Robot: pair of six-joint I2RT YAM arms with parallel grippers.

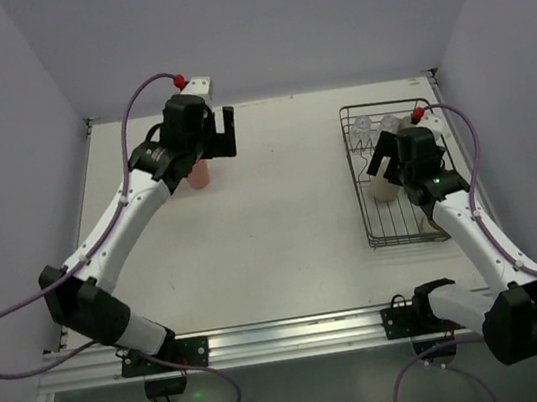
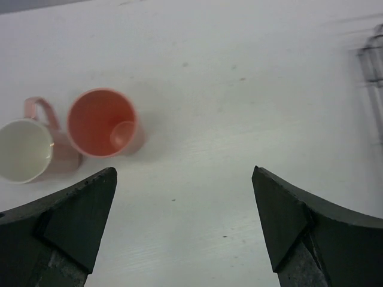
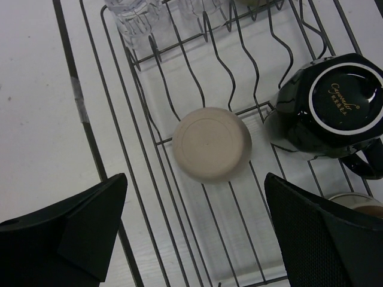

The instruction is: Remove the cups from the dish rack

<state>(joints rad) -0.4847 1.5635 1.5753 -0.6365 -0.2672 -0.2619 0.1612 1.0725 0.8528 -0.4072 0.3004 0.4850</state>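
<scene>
Overhead and wrist views of a two-arm bench. The left hand [image 2: 184, 173] is spread wide with nothing between its fingers [image 2: 78, 215]. It hangs above the white surface [image 1: 280, 209] at the upper left of the overhead frame.

Below it, in the left part of the left wrist view, stand two unloaded cups, both mouth up. These are a salmon-pink tumbler [image 2: 102, 122] and, just beside it toward the frame's left edge, a pale pink mug [image 2: 27, 149] with a white interior. Whether the two touch cannot be resolved.

The right hand [image 3: 194, 178] is likewise spread and grips nothing. It is poised over the dish rack [image 1: 367, 217], which sits at the right of the overhead frame.

In the right wrist view a beige cup [image 3: 210, 143] rests inverted on the wires at frame centre, between the open fingers. A black mug [image 3: 335, 104] shows its base at the upper right. Clear glasses [image 3: 134, 18] stand at the rack's upper left corner. A further pale rim [image 3: 359, 204] is cut off at the lower right.
</scene>
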